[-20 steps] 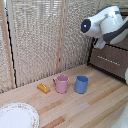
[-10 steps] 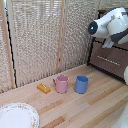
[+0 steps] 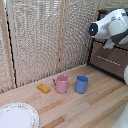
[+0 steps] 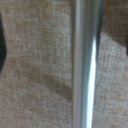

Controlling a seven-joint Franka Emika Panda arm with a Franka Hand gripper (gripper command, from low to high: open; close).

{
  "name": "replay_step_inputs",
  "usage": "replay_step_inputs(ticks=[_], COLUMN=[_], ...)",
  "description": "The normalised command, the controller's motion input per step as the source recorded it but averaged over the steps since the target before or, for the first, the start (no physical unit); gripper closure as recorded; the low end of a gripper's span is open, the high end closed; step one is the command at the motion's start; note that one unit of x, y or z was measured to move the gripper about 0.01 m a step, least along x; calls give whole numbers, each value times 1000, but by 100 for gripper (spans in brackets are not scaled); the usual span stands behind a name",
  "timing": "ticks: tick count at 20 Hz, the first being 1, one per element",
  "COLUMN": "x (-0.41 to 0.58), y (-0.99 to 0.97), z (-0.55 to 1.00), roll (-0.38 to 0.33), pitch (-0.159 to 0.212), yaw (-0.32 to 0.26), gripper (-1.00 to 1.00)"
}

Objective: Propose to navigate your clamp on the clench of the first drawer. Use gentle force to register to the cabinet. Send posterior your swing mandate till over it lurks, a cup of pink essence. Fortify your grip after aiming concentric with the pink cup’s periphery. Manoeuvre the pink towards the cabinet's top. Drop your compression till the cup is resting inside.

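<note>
The wrist view is filled by the first drawer's front point(image 4: 35, 65) seen very close, with its silver bar handle point(image 4: 87, 65) running across it. My gripper point(image 4: 64, 47) is open, one dark finger point(image 4: 2, 45) at the picture's edge and the bar between the jaws. In the exterior view the white arm point(image 3: 111, 25) reaches to the upper part of the dark cabinet point(image 3: 120, 62) at the exterior view's right and hides the fingers. The pink cup point(image 3: 62, 84) stands upright on the wooden table, beside a blue mug point(image 3: 81, 84).
A small yellow block point(image 3: 44, 88) lies left of the pink cup. A patterned plate point(image 3: 17, 116) sits at the near left corner. A woven screen point(image 3: 40, 40) backs the table. The lower drawer's handle point(image 3: 107, 60) shows below the arm.
The arm has moved a little toward the exterior view's right, closer to the cabinet. The cups, block and plate have stayed put.
</note>
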Motion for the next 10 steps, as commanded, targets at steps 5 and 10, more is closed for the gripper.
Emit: replay_step_inputs(ticks=[5, 10], x=[289, 321], y=[-3, 165], z=[72, 136], roll=[25, 94], pitch=[75, 109], yaw=[52, 2], gripper=[100, 100])
